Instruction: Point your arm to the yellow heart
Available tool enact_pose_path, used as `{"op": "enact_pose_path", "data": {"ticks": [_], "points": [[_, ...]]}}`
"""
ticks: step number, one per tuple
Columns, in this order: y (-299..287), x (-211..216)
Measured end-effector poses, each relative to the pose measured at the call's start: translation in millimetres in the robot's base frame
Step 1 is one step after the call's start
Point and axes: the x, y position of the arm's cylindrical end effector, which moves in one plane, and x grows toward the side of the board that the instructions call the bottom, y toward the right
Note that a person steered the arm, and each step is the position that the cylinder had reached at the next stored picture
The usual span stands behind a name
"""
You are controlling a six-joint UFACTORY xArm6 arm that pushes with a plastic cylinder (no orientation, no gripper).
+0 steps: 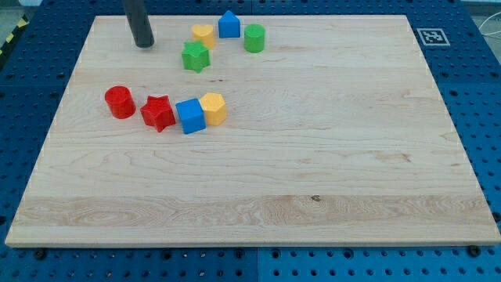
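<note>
The yellow heart (203,34) lies near the view's top, left of centre, on the wooden board (313,157). A blue block with a peaked top (228,24) sits just to its right and a green star (196,56) just below it. My rod comes down from the top edge and my tip (143,45) rests on the board about 75 pixels to the left of the yellow heart, level with it and touching no block.
A green cylinder (254,37) stands right of the blue peaked block. Lower left, a row runs from a red cylinder (120,103) through a red star (158,113) and a blue cube (190,116) to a yellow hexagon (213,108). A marker tag (430,36) sits at the top right corner.
</note>
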Motion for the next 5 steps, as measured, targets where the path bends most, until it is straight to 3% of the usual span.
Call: {"op": "enact_pose_path", "data": {"ticks": [3, 5], "points": [[58.4, -8.8], [64.3, 2.5]]}}
